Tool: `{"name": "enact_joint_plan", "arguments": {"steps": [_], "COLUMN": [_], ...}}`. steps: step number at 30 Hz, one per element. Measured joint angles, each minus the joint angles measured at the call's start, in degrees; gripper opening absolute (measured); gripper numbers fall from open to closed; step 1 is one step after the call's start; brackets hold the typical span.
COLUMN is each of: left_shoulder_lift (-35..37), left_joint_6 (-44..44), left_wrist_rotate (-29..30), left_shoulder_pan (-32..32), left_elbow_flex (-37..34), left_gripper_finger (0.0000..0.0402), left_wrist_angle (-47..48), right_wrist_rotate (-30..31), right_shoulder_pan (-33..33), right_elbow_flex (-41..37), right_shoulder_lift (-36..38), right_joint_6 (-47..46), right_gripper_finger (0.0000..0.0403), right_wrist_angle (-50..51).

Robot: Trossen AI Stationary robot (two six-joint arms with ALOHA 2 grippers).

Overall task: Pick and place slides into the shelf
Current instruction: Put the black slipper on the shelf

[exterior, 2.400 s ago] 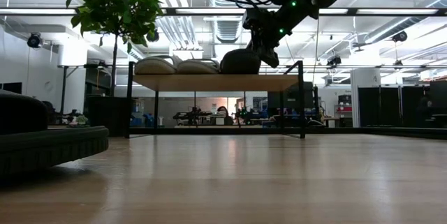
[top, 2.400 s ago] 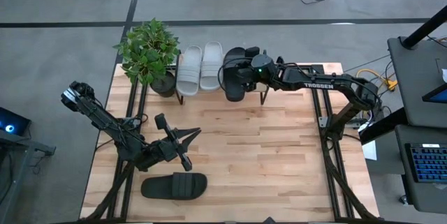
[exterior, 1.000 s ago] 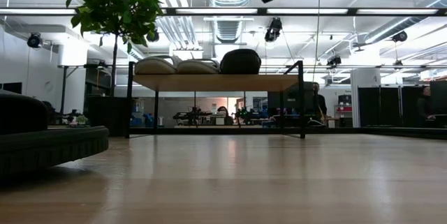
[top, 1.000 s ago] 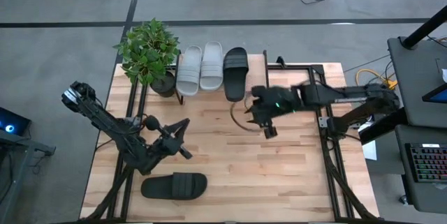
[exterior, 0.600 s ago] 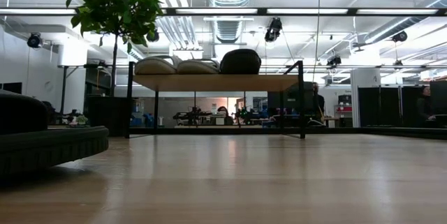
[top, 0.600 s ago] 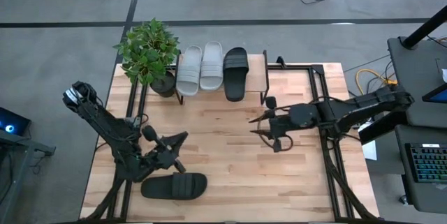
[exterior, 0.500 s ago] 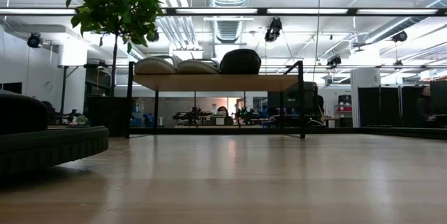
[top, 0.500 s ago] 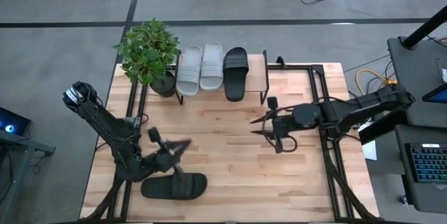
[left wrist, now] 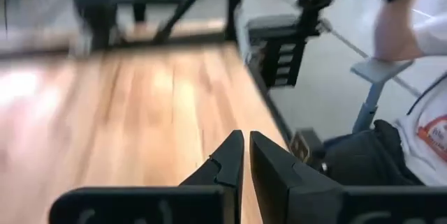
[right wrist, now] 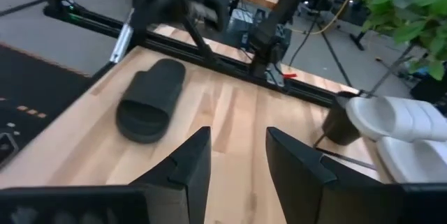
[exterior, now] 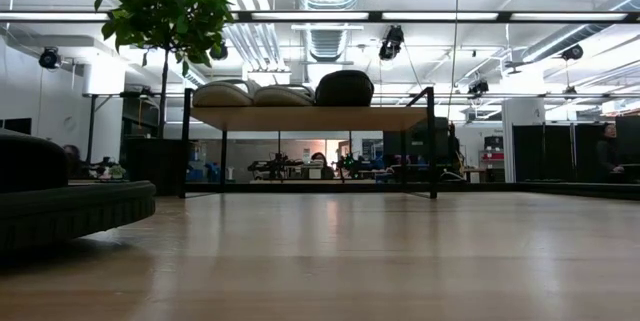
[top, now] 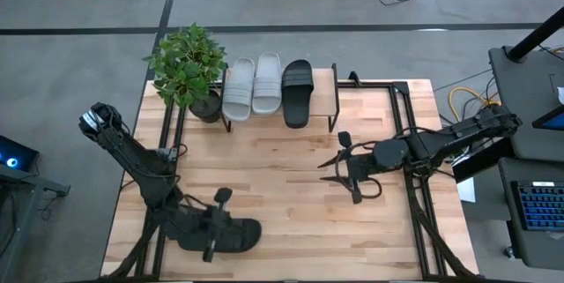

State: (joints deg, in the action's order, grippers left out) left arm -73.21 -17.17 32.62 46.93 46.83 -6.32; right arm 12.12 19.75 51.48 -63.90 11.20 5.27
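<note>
L gripper (left wrist: 244, 155): fingers (left wrist: 225, 165) together, tips nearly touching, nothing between them. In the high view it (top: 214, 223) sits over the near-left part of the table (top: 291, 195), right above the lone black slide (top: 236, 234); can't tell if it touches the slide. L arm runs from there back to its base at the table's left edge. L wrist view looks past the fingers over bare wood to the table edge and a person's sleeve (left wrist: 426, 123) beyond.

R gripper (right wrist: 234, 158): fingers (right wrist: 192, 165) apart w/ a clear gap, holding nothing. In the high view it (top: 339, 164) hangs over the right-middle of the table, well apart from the shelf (top: 324, 98) and from the lone slide. R wrist view looks between the fingers at wood, w/ that black slide (right wrist: 150, 98) farther off by the table edge, lying flat, and the two grey slides (right wrist: 398, 123) at the side.

Shelf at the table's far edge, just beside a potted plant (top: 187, 67). On its top board: two light grey slides (top: 253, 85) side by side, then one black slide (top: 297, 92) touching or just beside them; board bare at the right end. Low view: same three (exterior: 283, 92) in a row on the shelf top (exterior: 310, 117), fourth slide (exterior: 60, 196) big and dark at the near left. Neither arm shows in the low view.
</note>
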Motion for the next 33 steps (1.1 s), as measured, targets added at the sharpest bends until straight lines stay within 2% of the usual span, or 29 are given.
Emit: {"name": "enact_joint_plan", "arguments": {"steps": [5,8,15,19,23,29,33], "left_shoulder_lift": [0.11,0.17,0.28,0.17,-0.38,-2.60,-2.60], "left_joint_6": [-23.70,-34.00,-43.80,-49.40,-55.58,-68.14,-78.91], "left_wrist_rotate": [0.64,0.94,-1.66,-6.97,-11.39,-18.35,-19.52], "left_shoulder_pan": [-0.01,0.03,-0.07,-0.70,-0.69,-1.25,-0.55], "left_elbow_flex": [-0.36,-0.82,-2.01,-2.14,-2.16,-2.18,-1.96], "left_gripper_finger": [0.0011,0.0011,0.0011,0.0017,0.0059,0.0159,0.0188], "left_wrist_angle": [8.36,9.55,10.29,12.19,12.91,13.50,17.47], "right_wrist_rotate": [-0.02,-0.02,-0.02,-0.01,-0.02,-0.03,-0.04], "right_shoulder_pan": [1.99,2.55,3.02,3.01,3.15,4.39,5.46], "right_elbow_flex": [-0.04,-0.07,-0.09,-0.09,-0.09,-0.20,-0.96], "right_shoulder_lift": [0.00,0.00,0.00,0.00,0.00,0.00,-0.04], "right_joint_6": [-1.37,-2.20,-2.23,-2.23,-2.44,-4.04,-4.09], "right_gripper_finger": [0.0127,0.0129,0.0127,0.0129,0.0129,0.0128,0.0129], "right_wrist_angle": [-0.18,-0.26,-4.02,-5.03,-5.76,-6.31,-7.45]}}
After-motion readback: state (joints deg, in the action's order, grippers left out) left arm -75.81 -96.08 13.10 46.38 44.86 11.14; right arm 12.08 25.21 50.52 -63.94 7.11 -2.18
